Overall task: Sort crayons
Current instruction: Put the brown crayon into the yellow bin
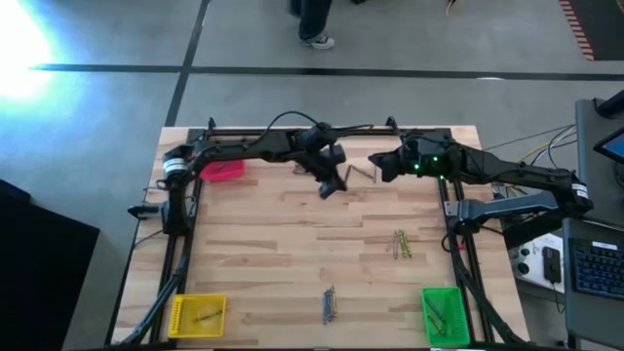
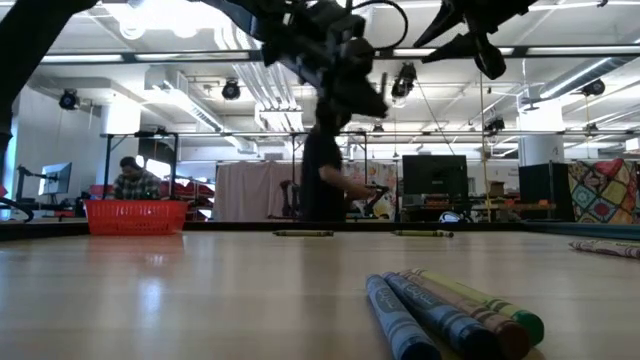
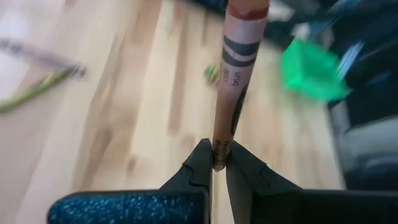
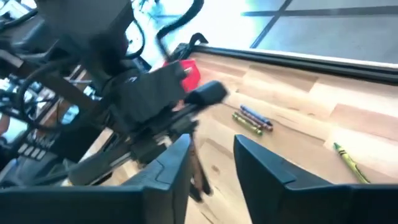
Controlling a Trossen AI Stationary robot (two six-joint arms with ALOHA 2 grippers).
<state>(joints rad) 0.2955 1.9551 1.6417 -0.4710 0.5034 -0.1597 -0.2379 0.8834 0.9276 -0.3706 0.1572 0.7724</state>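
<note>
Presently a brown crayon [image 3: 235, 81] is being pinched end-on by the left gripper [image 3: 215, 163], axis along the fingers, over the back middle of the table; the right gripper [image 4: 211, 158] is being held spread nearby.

surface [image 1: 292, 244]: pale wood planks, smooth, slight sheen
brown crayon [image 3: 235, 74]: matt paper wrapper
left hand [image 3: 214, 165]: dark matt plastic fingers
green bin [image 1: 444, 314]: plastic mesh
</note>
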